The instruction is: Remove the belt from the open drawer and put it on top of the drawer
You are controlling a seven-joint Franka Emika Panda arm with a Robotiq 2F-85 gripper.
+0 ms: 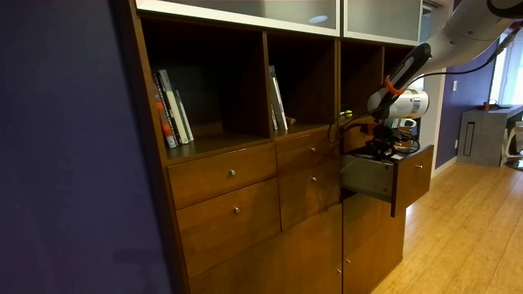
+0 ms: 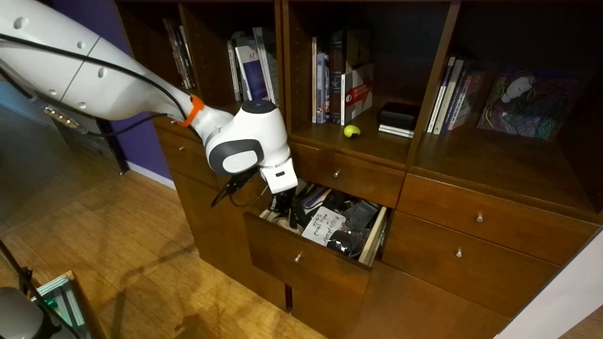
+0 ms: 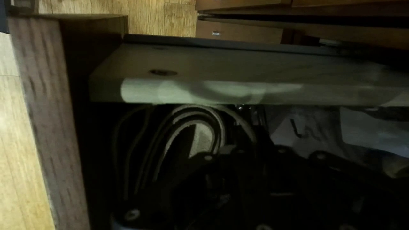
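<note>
Fingers deep in the open drawer, beside the coiled belt

They belong to the gripper, which points down into the drawer's near left corner in an exterior view. They stand only a little open, but even the wrist view loses the tips in shadow, and whether they have hold of the belt does not show. One dark finger link crosses in front of the loops there, but touch is unclear.

Only the wrist view shows the belt plainly: pale bands wound in nested loops, inside the drawer, just beside its side wall and near its front. In an exterior view, a small pale part of the coil shows by the fingers, with a white card bearing handwriting to the right and dark odds and ends around it. The drawer's outer side, in an exterior view, hides belt and tips alike.

One small knob sits on the drawer front. The white arm comes in from the left in an exterior view, an orange band round it.

Behind the drawer, the wooden cabinet holds books, a yellow-green ball-like thing and, farther right, a picture of a woman. In an exterior view, a grey desk stands far right on the wood floor; a dark purple wall fills the near left.
</note>
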